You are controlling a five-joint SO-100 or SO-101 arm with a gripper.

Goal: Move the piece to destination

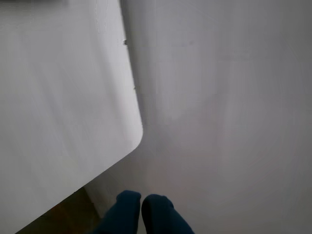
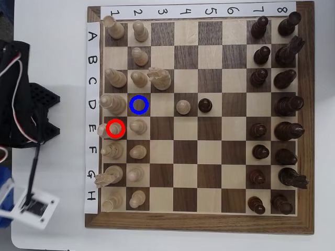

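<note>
The piece [image 2: 111, 128] is standing under the red circle [image 2: 115, 128], just beside the blue-ringed destination [image 2: 139, 104]. In the wrist view, the claw [image 1: 141, 201] is hanging empty with fingertips nearly touching, off the desk [image 1: 63, 97] corner.

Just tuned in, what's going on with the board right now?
Nothing is being handled yet. The arm sits off the board's left edge in the overhead view, and the wrist view shows the gripper with its blue fingertips together, empty, past the white table's corner. The piece stands at the red circle on E1. The destination, the blue-circled D2, is unoccupied.
</note>
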